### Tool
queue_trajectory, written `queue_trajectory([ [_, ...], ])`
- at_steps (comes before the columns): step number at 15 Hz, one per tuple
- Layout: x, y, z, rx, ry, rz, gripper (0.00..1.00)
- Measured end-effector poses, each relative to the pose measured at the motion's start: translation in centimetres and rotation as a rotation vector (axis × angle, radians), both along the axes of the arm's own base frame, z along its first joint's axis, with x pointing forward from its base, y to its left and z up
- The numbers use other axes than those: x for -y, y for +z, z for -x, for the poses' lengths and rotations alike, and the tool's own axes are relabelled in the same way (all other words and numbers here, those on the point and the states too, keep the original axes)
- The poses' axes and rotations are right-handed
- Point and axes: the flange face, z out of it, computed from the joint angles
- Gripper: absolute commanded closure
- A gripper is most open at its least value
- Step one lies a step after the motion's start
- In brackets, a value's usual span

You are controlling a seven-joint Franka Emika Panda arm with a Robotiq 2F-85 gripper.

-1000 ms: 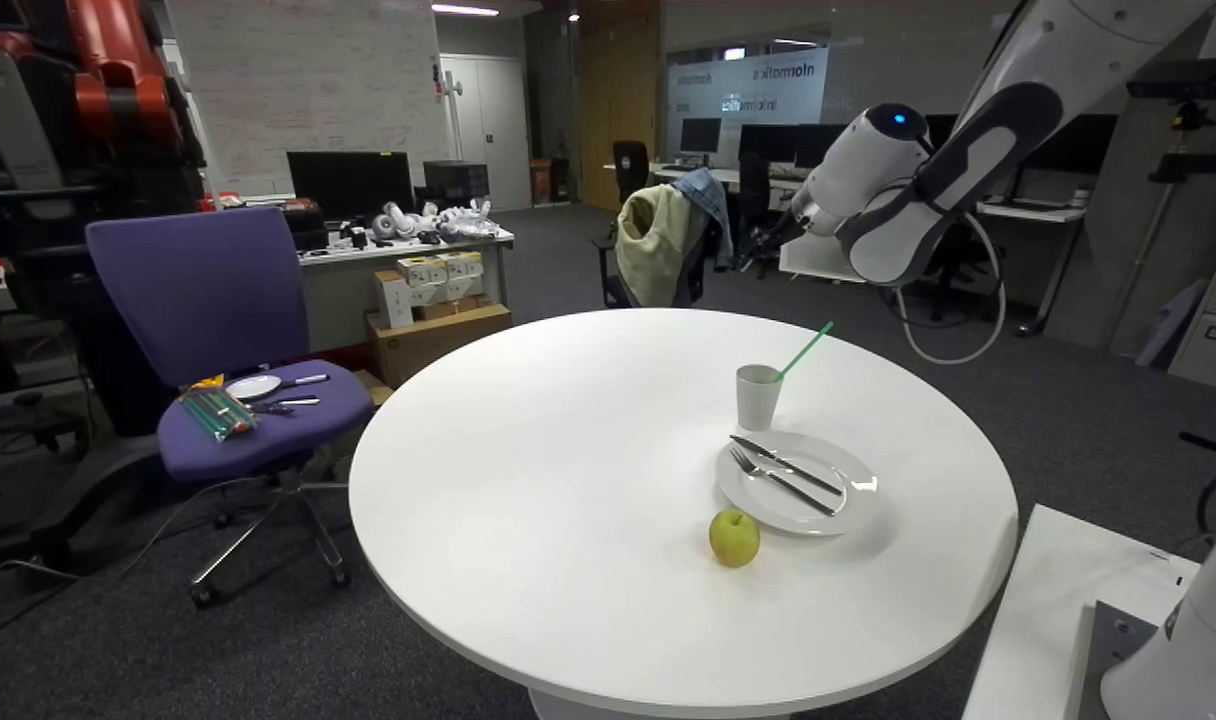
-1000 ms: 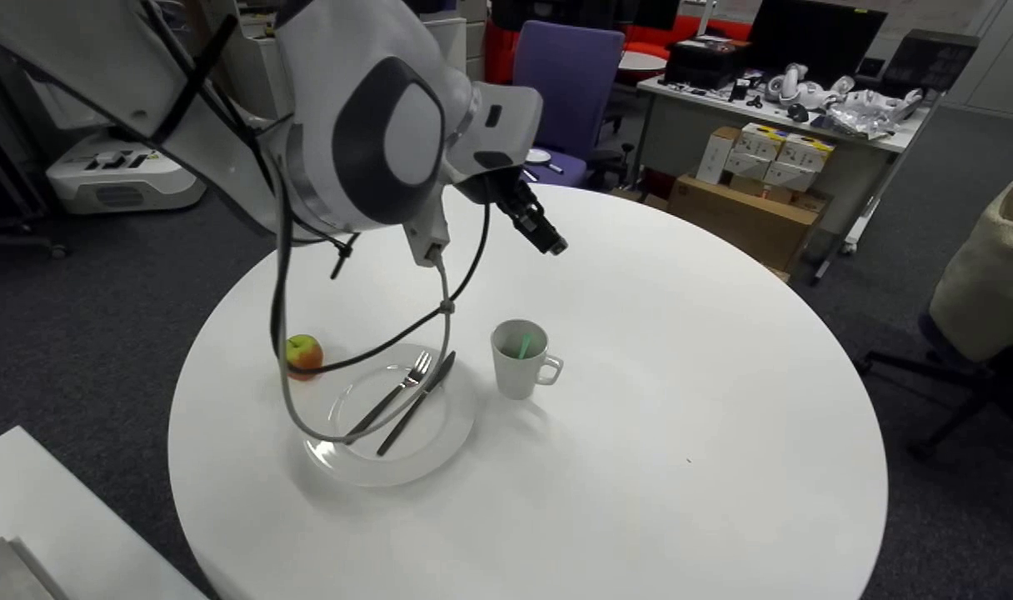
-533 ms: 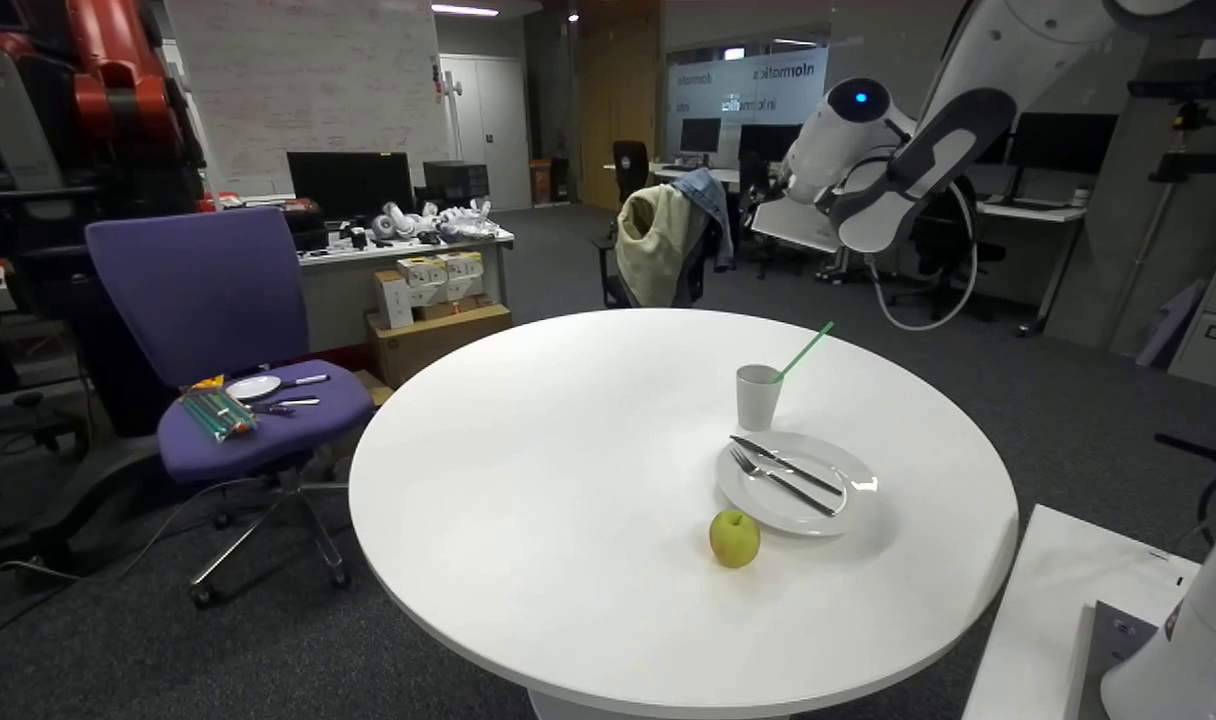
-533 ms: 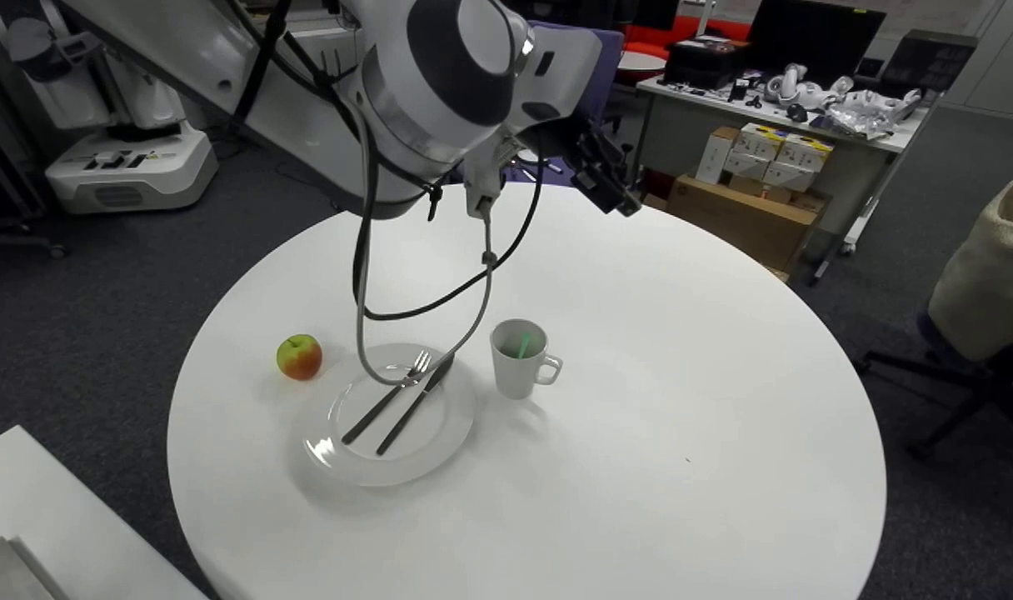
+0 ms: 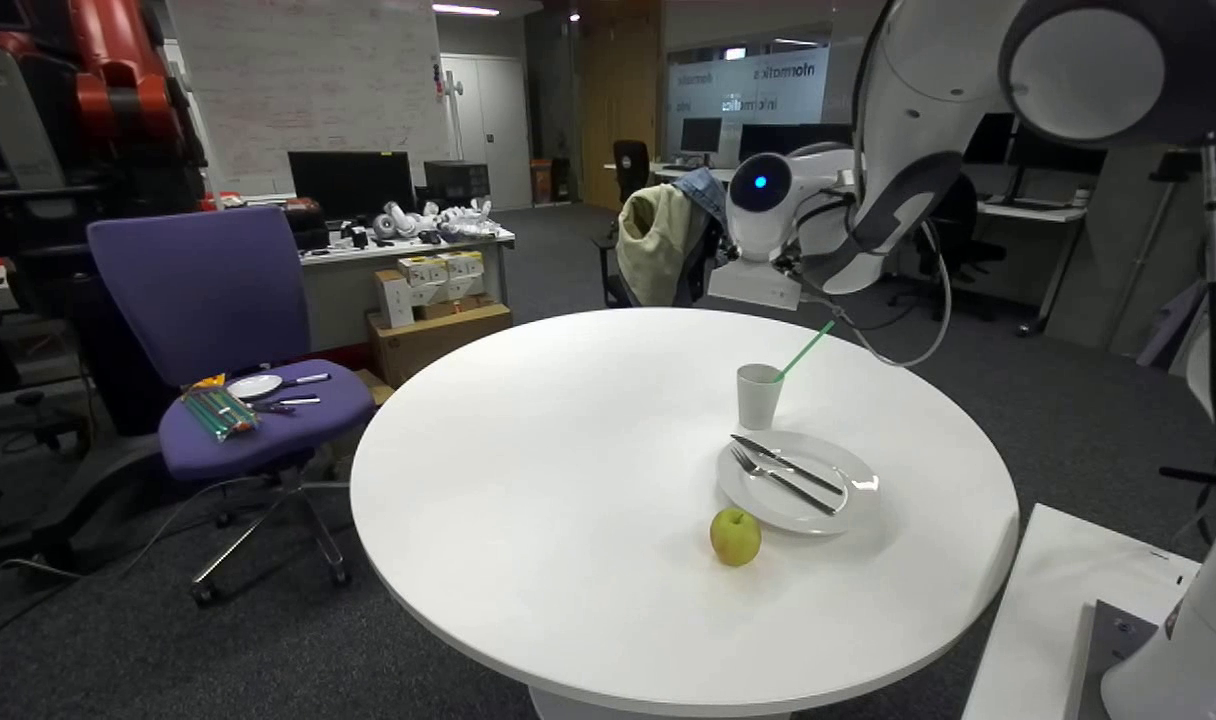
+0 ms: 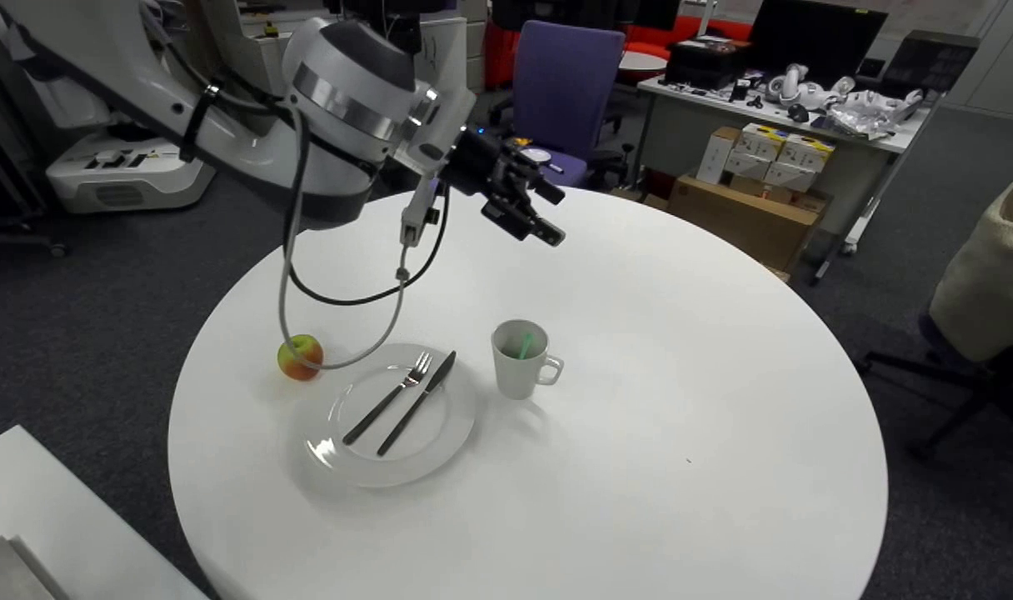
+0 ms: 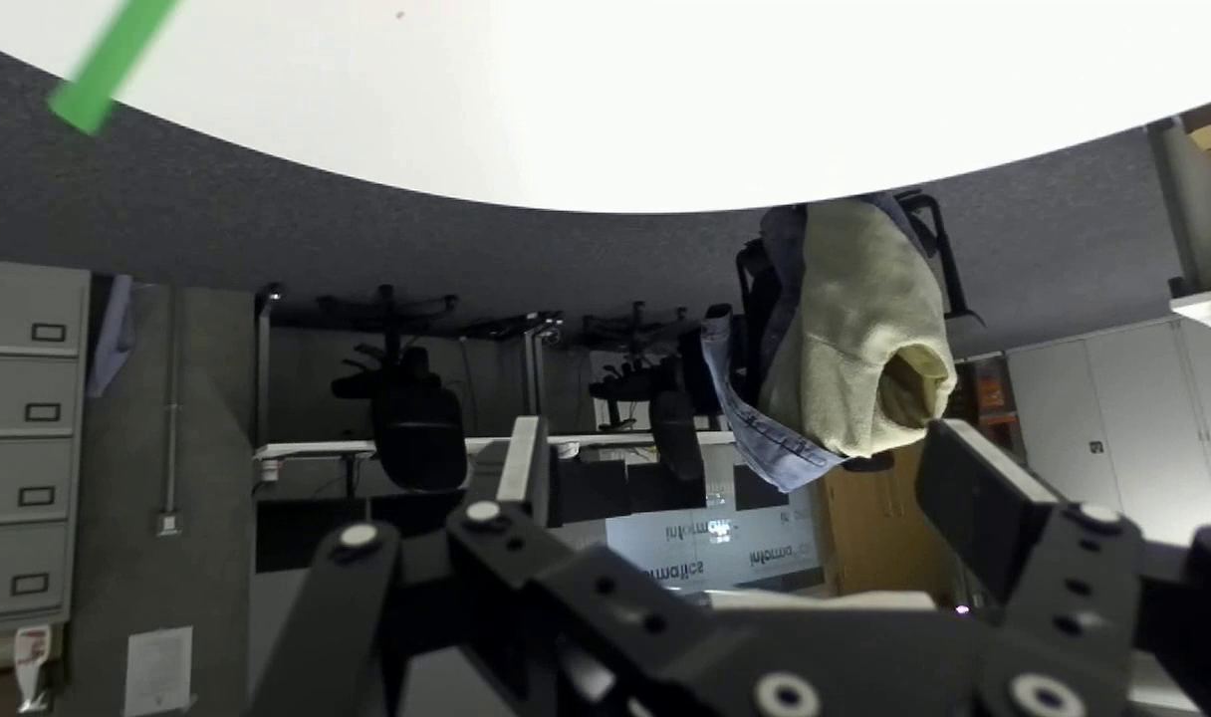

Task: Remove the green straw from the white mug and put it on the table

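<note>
Ceiling light (image 5: 465,10) is glowing at the back in an exterior view; dark floor (image 5: 268,640) is reading dim. White table (image 5: 568,450) is reading brightest, nearly blowing out in the wrist view. Plate (image 5: 865,483) is kicking a glare spot off its rim in both exterior views; it and the mug (image 6: 515,377) are casting soft shadows. Wrist view is showing upside down, green straw (image 7: 118,60) blurring.

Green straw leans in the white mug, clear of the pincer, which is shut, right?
Not shut: the wrist view shows the pincer open, jaws apart. The green straw does lean in the white mug, clear of it.
</note>
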Motion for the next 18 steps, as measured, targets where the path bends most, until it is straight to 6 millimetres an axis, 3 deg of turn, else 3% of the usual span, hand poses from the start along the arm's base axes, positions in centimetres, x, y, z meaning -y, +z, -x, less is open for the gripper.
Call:
queue_trajectory([
  [3, -4.2, -4.1, 1.8, -0.047, -0.032, 0.052, 0.0],
  [7, -6.5, -7.1, 3.8, -0.066, -0.08, 0.086, 0.0],
  [11, -5.9, -8.0, 4.9, -0.059, -0.131, 0.09, 0.0],
  [18, -2.2, -8.6, 6.2, -0.073, -0.216, 0.092, 0.0],
])
